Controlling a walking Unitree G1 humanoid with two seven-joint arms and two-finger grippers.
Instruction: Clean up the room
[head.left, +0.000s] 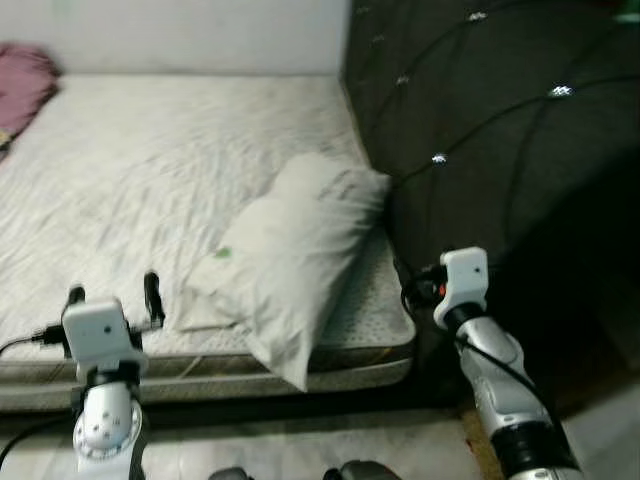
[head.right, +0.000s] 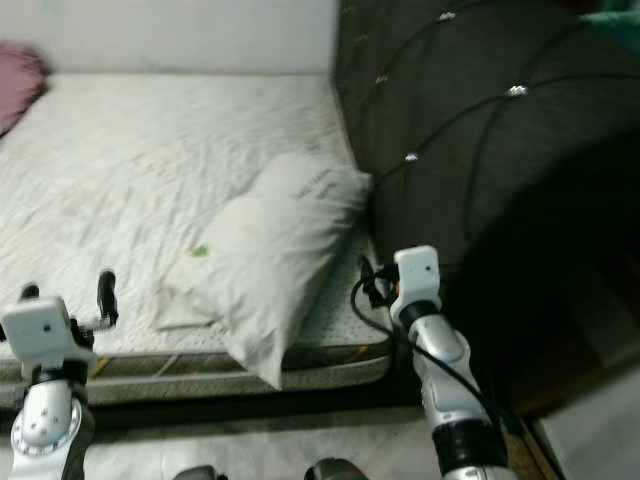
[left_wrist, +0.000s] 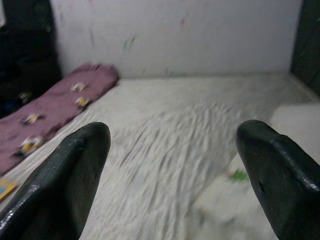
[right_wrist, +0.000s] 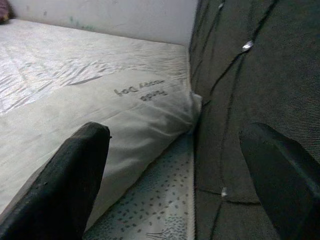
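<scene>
White pillow (head.left: 290, 255) lies on the bed's near right corner, one end up against the dark tufted headboard (head.left: 500, 130), the other end hanging over the mattress (head.left: 150, 170) front edge. Small green mark on its left side; printed text on the pillowcase is visible in the right wrist view, upside down. Left gripper (head.left: 112, 296) hovers at the mattress front edge, left of the pillow, not touching it, fingers (left_wrist: 75, 175) spread wide. Right gripper (right_wrist: 175, 170) sits at the mattress's right front corner, between pillow and headboard, fingers (right_wrist: 75, 180) also spread, nothing between them. Mattress has a wrinkled white sheet. Pink blanket (left_wrist: 55, 107) with small yellow patches lies along the far left side of the bed. White wall (head.left: 190, 35) behind.
</scene>
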